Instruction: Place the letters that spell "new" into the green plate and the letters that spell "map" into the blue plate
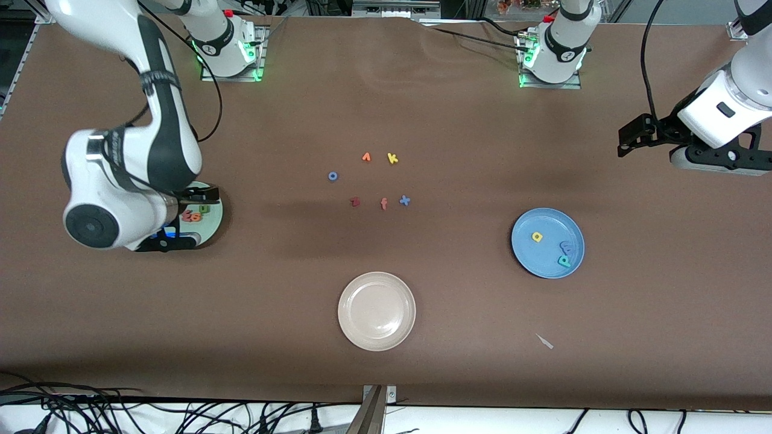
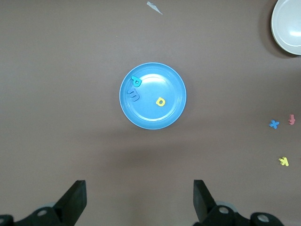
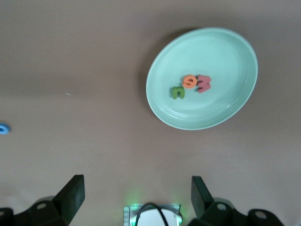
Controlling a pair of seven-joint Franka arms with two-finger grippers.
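Three letters (image 3: pixel 190 84) clear on green plate (image 3: pixel 225 113) only from right wrist; both grippers wide.

The green plate (image 3: pixel 202 78) is a pale mint round one with a raised rim, sitting flat on the desk at the right arm's end. All three "new" letters are lying flat in it, bunched close near the middle: green n (image 3: pixel 178 92), orange e (image 3: pixel 190 81) and salmon-pink w (image 3: pixel 204 83), with e and w touching and n just beside e.

The blue plate (image 1: pixel 547 243) is the same shape and size, medium blue, toward the left arm's end. It has the yellow a (image 1: pixel 537 237) lying on its own, well apart from the blue m (image 1: pixel 567 247) and teal p (image 1: pixel 564 261), which touch near the rim.
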